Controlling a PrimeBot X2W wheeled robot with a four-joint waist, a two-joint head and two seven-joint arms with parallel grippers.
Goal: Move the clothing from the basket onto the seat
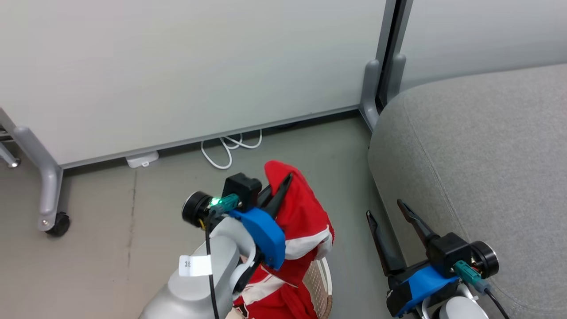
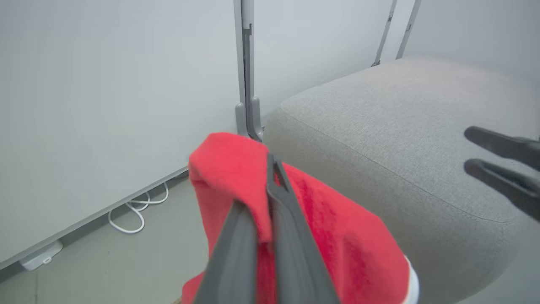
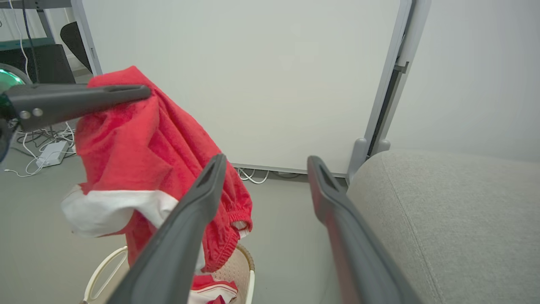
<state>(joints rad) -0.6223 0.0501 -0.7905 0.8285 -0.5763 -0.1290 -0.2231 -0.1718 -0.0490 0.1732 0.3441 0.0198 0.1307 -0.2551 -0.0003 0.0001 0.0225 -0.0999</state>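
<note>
Pressed together on a fold of red cloth, our left gripper's (image 1: 287, 179) jaws pinch the top of one red garment (image 1: 305, 212) and hold it up above the cream laundry basket (image 1: 326, 283), with the white-panelled lower part hanging down toward the rim. A second red garment (image 1: 270, 303) with white trim lies inside the basket. Further right, our right gripper (image 1: 384, 208) has its jaws spread wide and holds nothing; it sits low beside the front edge of the grey seat (image 1: 487, 155), between the hanging garment and the cushion. We judge the lift is done and the carry across to the seat comes next. The pinch takes only a small bunch of fabric near the fingertips, so a quick swing could pull the cloth free and drop it on the floor. The trailing hem looks close to the basket rim and to the garment below; if it catches, we could drag the basket or tip it. The open right fingers stand in the path and could snag the cloth. A release too near the rounded cushion edge could let the garment slide off.
</note>
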